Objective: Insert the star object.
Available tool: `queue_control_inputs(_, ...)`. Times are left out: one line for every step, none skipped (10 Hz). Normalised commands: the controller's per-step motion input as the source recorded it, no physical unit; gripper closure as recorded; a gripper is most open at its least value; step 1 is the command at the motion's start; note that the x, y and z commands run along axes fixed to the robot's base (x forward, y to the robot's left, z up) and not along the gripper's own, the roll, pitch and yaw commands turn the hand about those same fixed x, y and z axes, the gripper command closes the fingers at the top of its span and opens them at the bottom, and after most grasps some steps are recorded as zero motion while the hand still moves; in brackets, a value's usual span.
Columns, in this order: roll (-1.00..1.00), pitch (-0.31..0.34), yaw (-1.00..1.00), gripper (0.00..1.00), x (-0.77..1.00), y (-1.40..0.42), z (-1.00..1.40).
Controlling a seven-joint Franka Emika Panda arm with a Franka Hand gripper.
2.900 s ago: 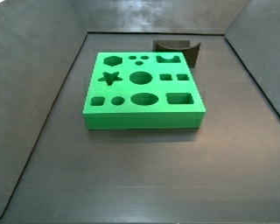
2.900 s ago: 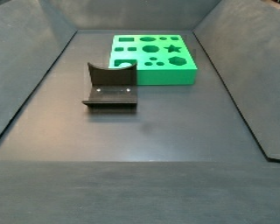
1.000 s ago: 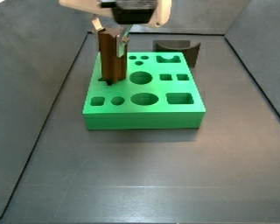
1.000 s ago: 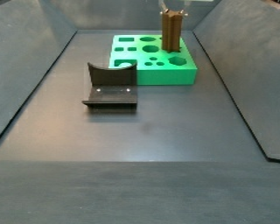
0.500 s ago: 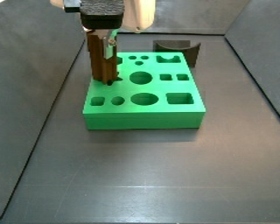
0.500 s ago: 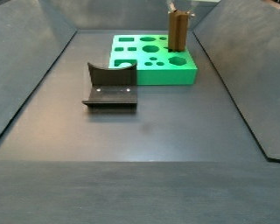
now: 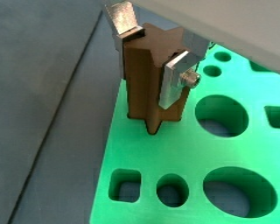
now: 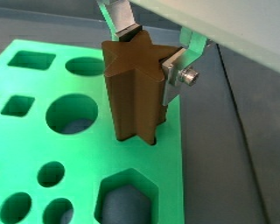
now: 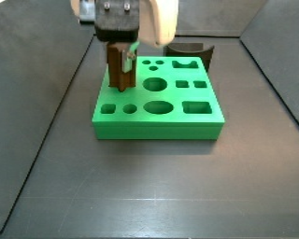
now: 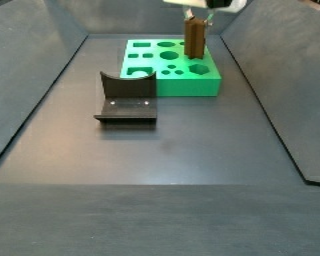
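Step in hand: seating the star object (image 9: 117, 67) in the green block (image 9: 159, 110), which sits toward the far edge of the counter (image 9: 152, 196).

- Tool (image 7: 152, 51) clenched on the star object; silver fingers (image 8: 174, 68) press its ridged sides in both wrist views.
- Peg upright, lower end at the block's top face near one long edge. In both side views it looks partly sunk (image 10: 196, 40), but the star hole itself is hidden behind the peg, so engagement depth cannot be told.
- Fixture (image 10: 124, 99) stands apart, not involved.

Judgement: insertion under way, not finished. Next move calls for straight descent keeping ridges aligned with the star points, then release once seated.
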Motion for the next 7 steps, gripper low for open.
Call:
queue_control_inputs(0.00,-0.173,-0.24,1.00,-0.11,-0.05,-0.92)
queue_control_inputs(0.01,-0.157,-0.14,1.00,-0.30,-0.03,-0.98)
queue_control_inputs(0.01,-0.140,-0.12,1.00,-0.37,-0.03,-1.00)
queue_control_inputs(0.00,-0.140,-0.10,1.00,-0.37,-0.11,-1.00)
queue_control_inputs(-0.10,-0.151,-0.04,1.00,0.00,-0.02,-0.83)
queue_control_inputs(-0.15,-0.070,-0.01,1.00,0.00,0.10,-0.19)
queue_control_inputs(0.00,0.000,0.00,1.00,0.00,0.00,0.00)
